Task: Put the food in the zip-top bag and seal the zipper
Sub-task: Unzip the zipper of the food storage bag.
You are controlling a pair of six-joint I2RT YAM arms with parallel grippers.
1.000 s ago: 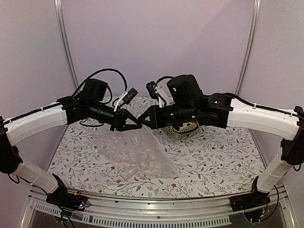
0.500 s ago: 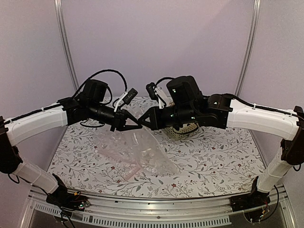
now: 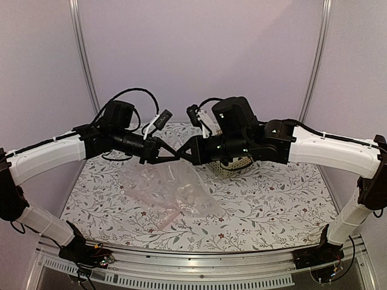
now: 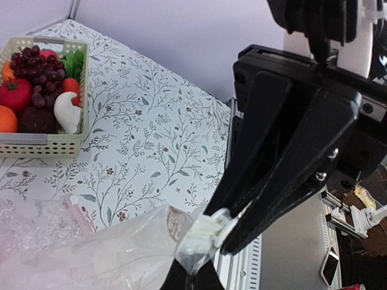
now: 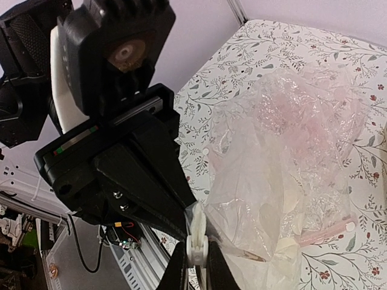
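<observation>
We see the left gripper (image 3: pixel 173 159) and right gripper (image 3: pixel 184 157) meeting tip to tip above the table (image 3: pixel 272 199). Both are clamped on the same top corner of the bag (image 3: pixel 175 190). From the left wrist, the right gripper's black fingers converge on a small white piece at that corner, and the left fingers pinch the plastic just beneath it. From the right wrist the picture is mirrored: the white piece sits right at the right fingertips, with the left gripper's tips touching it from the other side.

The bag hangs down from the two grippers and spreads onto the table below them. It is clear and crinkled, with faint white dots and a pinkish haze where the layers overlap. A narrow pale pink strip lies flat on the table at the bag's far end, well away from the tips. We can't tell whether the mouth is open.

Some pale food is in the bag. The dark purple grapes (image 4: pixel 30 66) and the red fruit (image 4: pixel 15 93) sit in a pale basket (image 4: pixel 36 147) behind the right gripper's tips, well apart from the bag's held corner.
</observation>
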